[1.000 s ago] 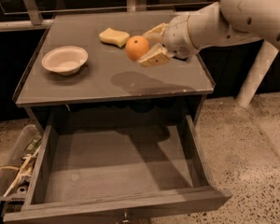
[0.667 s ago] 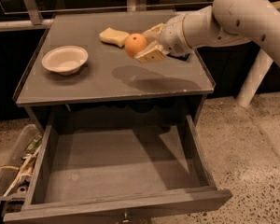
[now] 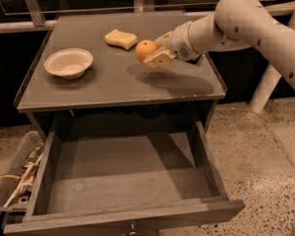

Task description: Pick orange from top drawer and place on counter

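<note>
The orange [image 3: 145,49] is held between the tan fingers [image 3: 157,60] of my gripper [image 3: 155,50], a little above the counter [image 3: 118,82], right of centre. Its shadow falls on the counter just below and to the right. The gripper is shut on the orange, and the white arm reaches in from the upper right. The top drawer [image 3: 123,181] stands pulled fully out below the counter, and its grey inside holds nothing.
A white bowl [image 3: 68,63] sits on the counter's left part. A pale yellow sponge [image 3: 120,38] lies at the back, just left of the orange. A clear bin [image 3: 14,181] of clutter stands on the floor left of the drawer. A white post [image 3: 265,87] stands at the right.
The gripper with the orange has come down closer to the counter. The drawer, bowl and sponge have not moved.
</note>
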